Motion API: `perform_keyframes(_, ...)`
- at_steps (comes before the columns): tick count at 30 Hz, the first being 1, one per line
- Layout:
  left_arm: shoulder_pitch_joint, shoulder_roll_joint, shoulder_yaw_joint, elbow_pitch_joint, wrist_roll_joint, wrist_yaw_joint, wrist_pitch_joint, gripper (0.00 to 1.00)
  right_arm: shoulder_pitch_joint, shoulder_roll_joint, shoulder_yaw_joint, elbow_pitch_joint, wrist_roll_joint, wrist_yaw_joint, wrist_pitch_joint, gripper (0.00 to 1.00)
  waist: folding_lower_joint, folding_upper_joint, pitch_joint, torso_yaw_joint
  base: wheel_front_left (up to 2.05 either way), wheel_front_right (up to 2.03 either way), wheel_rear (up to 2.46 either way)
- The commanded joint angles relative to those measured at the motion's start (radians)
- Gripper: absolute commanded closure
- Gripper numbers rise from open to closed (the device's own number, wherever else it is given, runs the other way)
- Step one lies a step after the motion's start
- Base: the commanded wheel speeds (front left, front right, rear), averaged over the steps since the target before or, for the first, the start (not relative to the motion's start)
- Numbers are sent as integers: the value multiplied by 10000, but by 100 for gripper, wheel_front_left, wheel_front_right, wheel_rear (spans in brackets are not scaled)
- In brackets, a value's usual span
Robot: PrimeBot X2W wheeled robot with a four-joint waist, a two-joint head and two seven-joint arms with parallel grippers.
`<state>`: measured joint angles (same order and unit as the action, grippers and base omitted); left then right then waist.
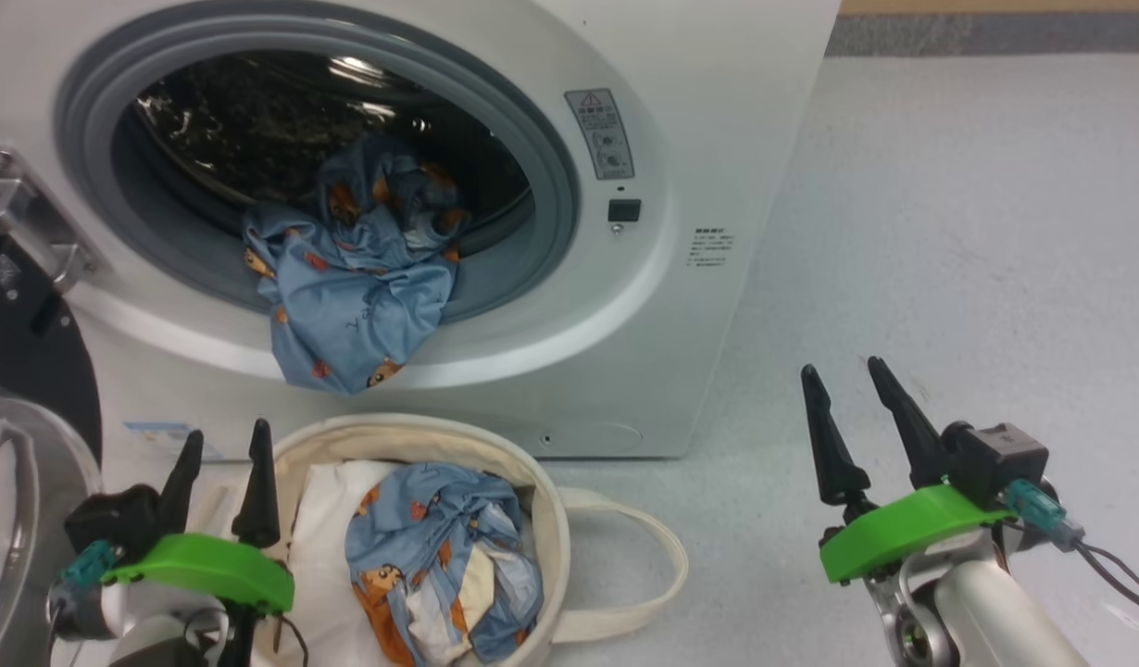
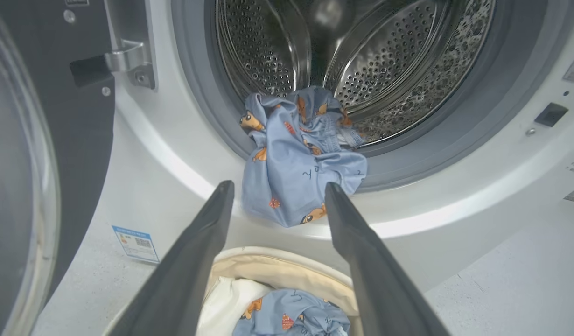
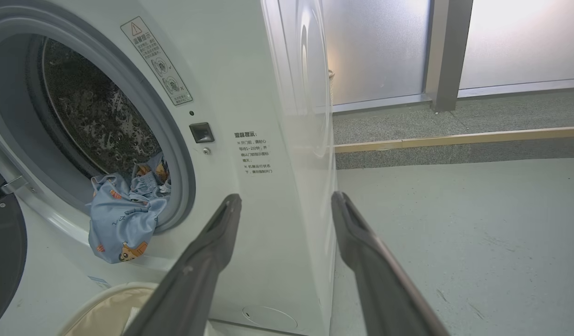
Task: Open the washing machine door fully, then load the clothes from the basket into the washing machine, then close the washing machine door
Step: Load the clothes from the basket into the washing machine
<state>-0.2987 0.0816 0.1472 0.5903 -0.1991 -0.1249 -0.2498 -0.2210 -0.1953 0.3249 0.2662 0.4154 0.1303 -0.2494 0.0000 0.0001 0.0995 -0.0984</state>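
The white washing machine stands open, its door swung out at the far left. A blue bear-print garment hangs half out of the drum over the grey gasket; it also shows as the garment and the garment in the wrist views. More clothes lie in the cream basket on the floor in front. My left gripper is open and empty just left of the basket's rim. My right gripper is open and empty over the floor, right of the machine.
A white bundle fills the basket's left side. One basket handle lies on the grey floor to the right. A raised step with a wooden edge and frosted panels stand beyond the machine.
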Motion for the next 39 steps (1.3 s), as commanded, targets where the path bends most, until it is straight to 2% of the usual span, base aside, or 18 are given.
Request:
perform_keyframes(1, -769, 242, 188, 415, -264, -56, -120, 0, -380, -8, 189, -337, -31, 4, -124, 0, 0, -1, 277, -145, 0, 0, 0)
perform_keyframes(15, -3406, 1039, -708, 4134, -912, -57, -120, 0, -925, 200, -195, -718, -349, 4, -124, 0, 0, -1, 2027, -1031, 0, 0, 0)
perform_keyframes(17, -3576, 1108, -709, 4317, -1103, -57, -120, 0, -956, 223, -236, -754, -381, 4, -124, 0, 0, -1, 2150, -1107, 0, 0, 0)
perform_keyframes(28, -4598, 2400, -1219, 5294, -1595, -57, -120, 0, -1178, 363, -573, -1128, -653, 4, -124, 0, 0, -1, 3148, -1742, 0, 0, 0)
perform_keyframes(39, -5224, 2720, -1897, 5212, -1402, -57, -120, 0, -1241, 390, -671, -1306, -785, 4, -124, 0, 0, -1, 3650, -1696, 0, 0, 0)
